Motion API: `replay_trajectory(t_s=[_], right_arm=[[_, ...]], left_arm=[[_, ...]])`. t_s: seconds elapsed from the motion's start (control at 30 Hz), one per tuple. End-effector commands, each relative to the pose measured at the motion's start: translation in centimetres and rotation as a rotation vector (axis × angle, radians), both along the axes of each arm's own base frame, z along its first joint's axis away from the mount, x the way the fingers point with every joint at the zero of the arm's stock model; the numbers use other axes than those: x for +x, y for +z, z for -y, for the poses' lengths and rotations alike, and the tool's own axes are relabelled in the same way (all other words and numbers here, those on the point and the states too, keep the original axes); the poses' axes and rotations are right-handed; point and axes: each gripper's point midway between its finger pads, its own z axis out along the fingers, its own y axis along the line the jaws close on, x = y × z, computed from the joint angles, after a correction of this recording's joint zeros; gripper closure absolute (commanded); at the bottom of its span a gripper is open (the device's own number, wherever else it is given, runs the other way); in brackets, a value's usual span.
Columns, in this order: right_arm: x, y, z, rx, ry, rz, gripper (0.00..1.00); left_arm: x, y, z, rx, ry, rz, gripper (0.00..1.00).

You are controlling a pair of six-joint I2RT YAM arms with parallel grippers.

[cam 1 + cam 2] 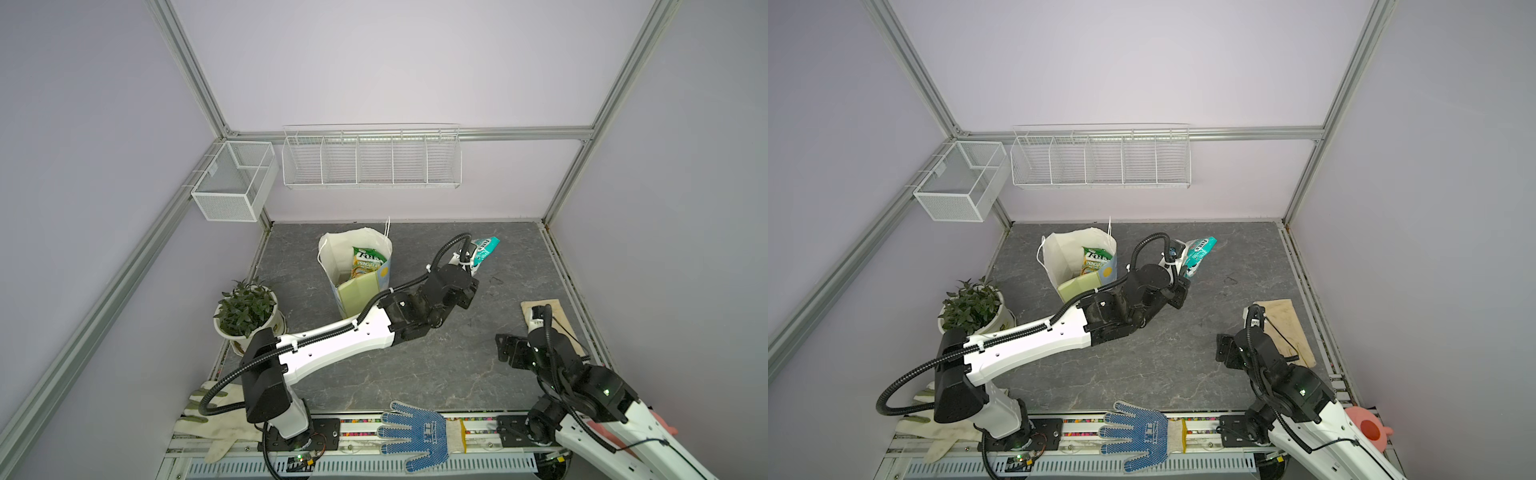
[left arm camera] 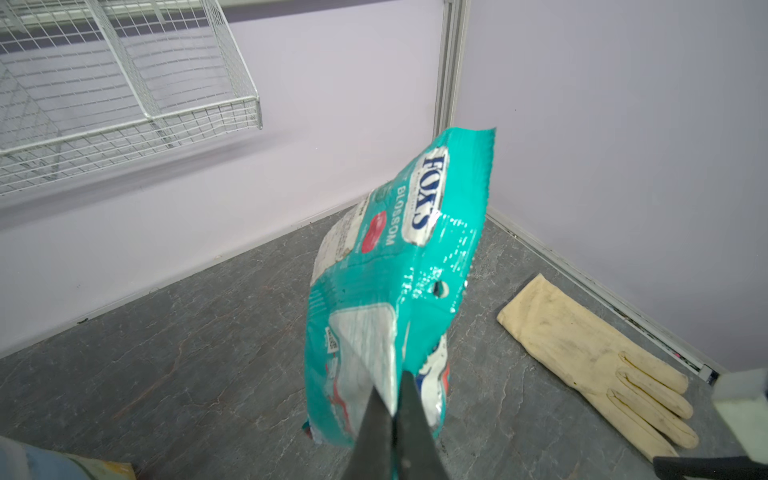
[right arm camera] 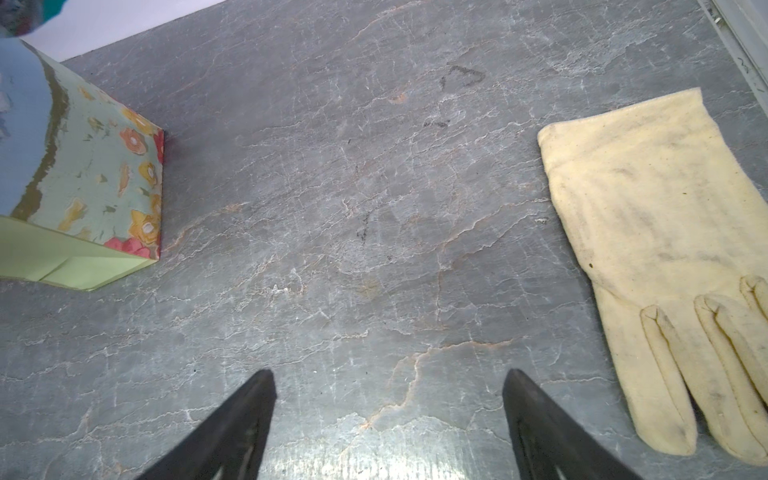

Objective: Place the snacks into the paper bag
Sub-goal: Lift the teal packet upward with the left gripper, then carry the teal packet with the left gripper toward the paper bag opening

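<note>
Left gripper (image 2: 392, 399): jaws clamped on one end of the teal Fox's packet (image 2: 395, 270), held aloft just right of the paper bag (image 1: 332, 257) in a top view. The packet looks light, and its glossy film is soft and probably slippery, so pinch it on a flat sealed edge. Right gripper (image 3: 388, 386): jaws apart over the bare tabletop (image 3: 374, 208). Count: two snack packets visible, the teal one and a green Fox's packet (image 1: 366, 259) inside the bag; one bag.

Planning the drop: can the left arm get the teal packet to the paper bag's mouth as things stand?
Probably yes. The left gripper holds the teal packet clear of the table, the paper bag stands open beside it, and nothing lies between them.
</note>
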Motion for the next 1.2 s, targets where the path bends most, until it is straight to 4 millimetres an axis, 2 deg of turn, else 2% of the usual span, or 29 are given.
replay_trajectory(t_s=[0.0, 0.67, 1.17], right_arm=[[0.2, -0.6, -0.6, 0.03, -0.001, -0.016, 0.11], [0.7, -1.4, -1.9, 0.051, 0.023, -0.051, 0.12], [1.3, -1.6, -3.0, 0.057, 0.044, -0.074, 0.11]], left_arm=[[-0.3, 3.8, -1.1, -0.081, 0.016, 0.067, 1.0], [-1.3, 8.5, -5.8, -0.182, 0.059, 0.158, 1.0], [-0.9, 9.8, -9.7, -0.221, 0.13, 0.21, 1.0]])
